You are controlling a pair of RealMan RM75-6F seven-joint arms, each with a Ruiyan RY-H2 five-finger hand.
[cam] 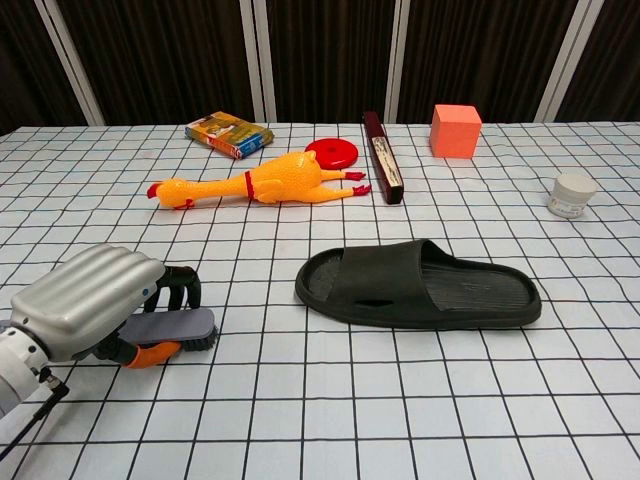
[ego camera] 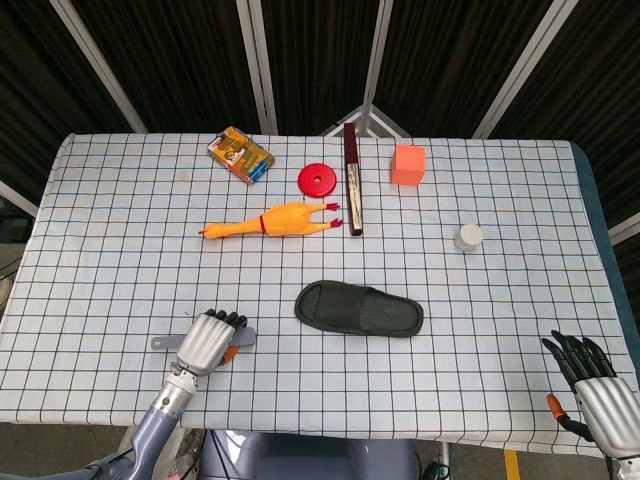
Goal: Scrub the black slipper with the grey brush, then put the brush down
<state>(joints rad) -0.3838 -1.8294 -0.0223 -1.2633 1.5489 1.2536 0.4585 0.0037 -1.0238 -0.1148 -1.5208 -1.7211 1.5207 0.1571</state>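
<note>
The black slipper (ego camera: 360, 309) (cam: 420, 285) lies flat, sole down, near the middle of the checked table (ego camera: 500, 300). The grey brush (ego camera: 241, 336) (cam: 176, 325) lies to its left, bristles down on the cloth, and its thin handle (ego camera: 160, 342) sticks out to the left. My left hand (ego camera: 205, 342) (cam: 88, 300) lies over the brush with its fingers curled round the body, gripping it. My right hand (ego camera: 590, 385) hangs off the table's near right corner, fingers spread and holding nothing. It shows only in the head view.
A yellow rubber chicken (ego camera: 270, 219) lies behind the slipper. Further back are a printed box (ego camera: 240, 154), a red disc (ego camera: 316, 180), a dark long bar (ego camera: 352, 180) and an orange cube (ego camera: 407, 165). A small white jar (ego camera: 468, 237) stands at the right.
</note>
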